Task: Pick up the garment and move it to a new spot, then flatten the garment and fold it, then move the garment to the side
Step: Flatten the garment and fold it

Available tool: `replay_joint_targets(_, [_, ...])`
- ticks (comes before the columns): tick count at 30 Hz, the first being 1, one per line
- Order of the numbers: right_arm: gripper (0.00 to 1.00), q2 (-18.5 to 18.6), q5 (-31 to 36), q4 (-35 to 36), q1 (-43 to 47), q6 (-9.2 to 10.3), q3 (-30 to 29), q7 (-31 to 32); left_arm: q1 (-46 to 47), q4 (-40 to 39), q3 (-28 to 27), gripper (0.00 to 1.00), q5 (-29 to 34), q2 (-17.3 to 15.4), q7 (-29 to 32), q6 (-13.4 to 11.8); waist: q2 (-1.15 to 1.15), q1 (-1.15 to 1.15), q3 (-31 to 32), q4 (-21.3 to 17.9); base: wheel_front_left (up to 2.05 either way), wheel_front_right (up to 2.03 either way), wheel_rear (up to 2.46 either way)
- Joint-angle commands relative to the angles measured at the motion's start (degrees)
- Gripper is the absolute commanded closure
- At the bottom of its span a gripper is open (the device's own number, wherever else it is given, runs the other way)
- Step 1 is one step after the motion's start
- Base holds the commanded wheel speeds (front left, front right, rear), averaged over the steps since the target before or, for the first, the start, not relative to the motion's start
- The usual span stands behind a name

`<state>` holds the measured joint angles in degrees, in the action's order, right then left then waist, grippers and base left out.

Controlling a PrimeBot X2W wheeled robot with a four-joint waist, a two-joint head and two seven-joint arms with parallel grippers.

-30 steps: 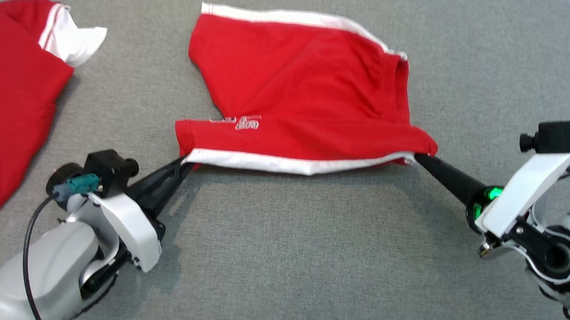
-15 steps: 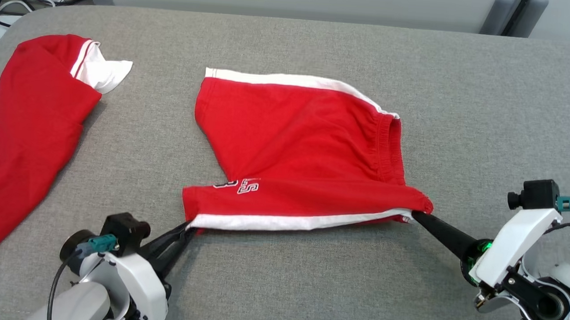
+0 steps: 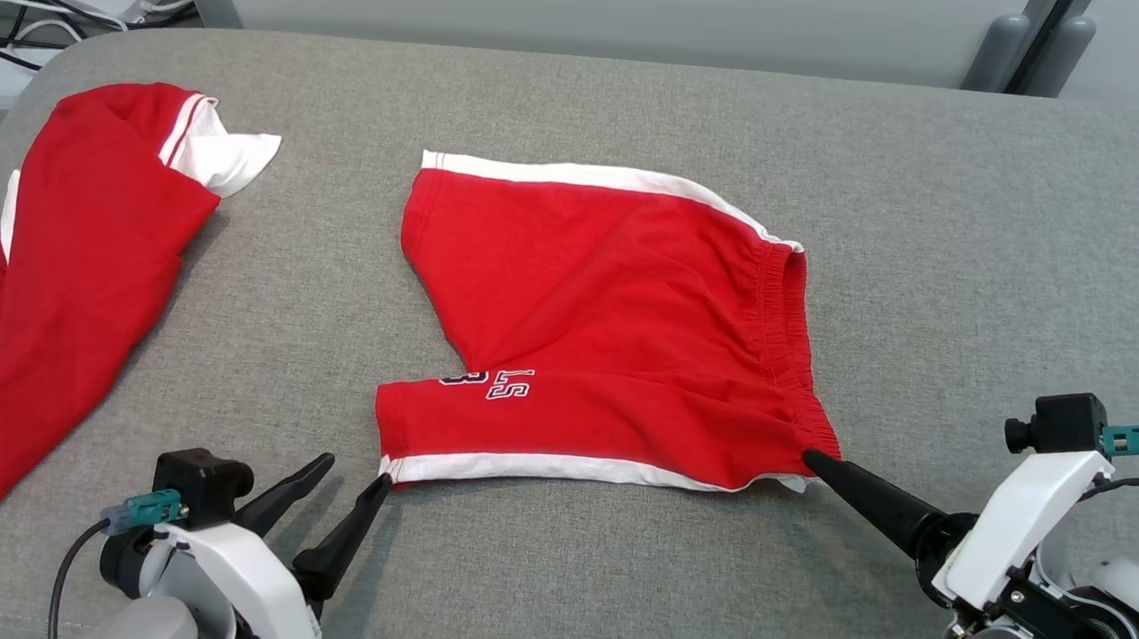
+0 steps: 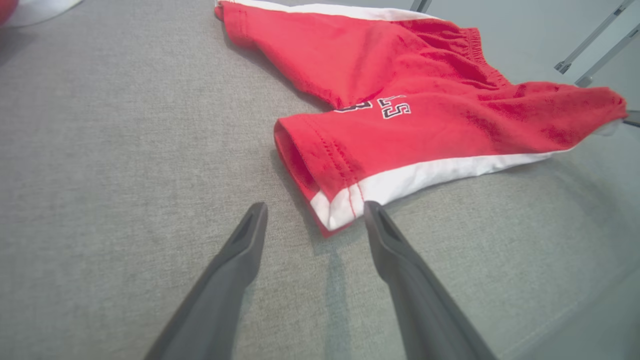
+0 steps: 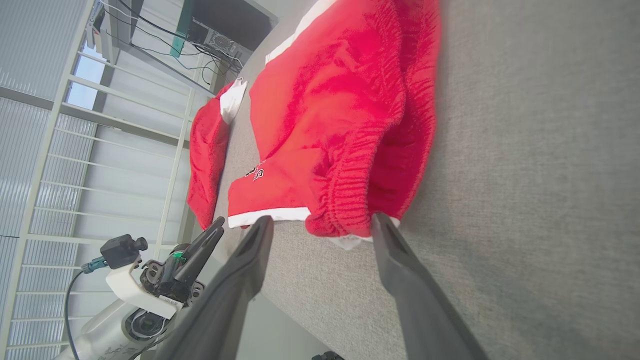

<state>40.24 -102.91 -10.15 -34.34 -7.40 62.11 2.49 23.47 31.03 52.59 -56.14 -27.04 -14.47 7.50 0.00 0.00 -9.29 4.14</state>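
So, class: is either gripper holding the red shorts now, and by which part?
Nothing is held. The left gripper is open at a leg-hem corner of the red shorts; the right gripper is open at the waistband corner.

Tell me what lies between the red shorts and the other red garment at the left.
Only bare grey cover; the head view shows an open stretch between the shorts and the other garment.
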Motion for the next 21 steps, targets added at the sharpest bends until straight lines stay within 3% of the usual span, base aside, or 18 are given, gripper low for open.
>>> replay_joint_targets(1, [0.00, 0.79, 0.91, 0.80, 1.90, -0.09, -0.18, -0.67, 1.14, -0.70, -2.58, 0.00, -0.86, -1.18, -0.52, -0.01, 0.00, 0.00, -0.34, 0.01, 0.00, 0.00, 0.00])
replay_joint_targets(8, [0.00, -0.76, 1.94, 0.06, 0.84, -0.09, -0.12, 0.31, 2.42, 0.87, -1.42, 0.00, -7.93, 0.91, -0.52, -0.01, 0.00, 0.00, -1.50, -1.18, 0.00, 0.00, 0.00])
replay_joint_targets(20, [0.00, -1.70, 2.74, -0.71, 0.68, -0.09, -0.54, 1.23, 5.47, 2.39, 1.54, 0.00, -15.52, 1.58, -0.50, -0.01, 0.00, 0.00, -2.23, -2.37, 0.00, 0.00, 0.00])
replay_joint_targets(21, [0.00, -1.72, 2.82, -0.76, 0.68, -0.09, -0.62, 1.26, 5.76, 1.91, 2.06, 0.04, -15.70, 1.39, -0.50, -0.01, 0.00, 0.00, -2.28, -2.34, 0.00, 0.00, 0.00])
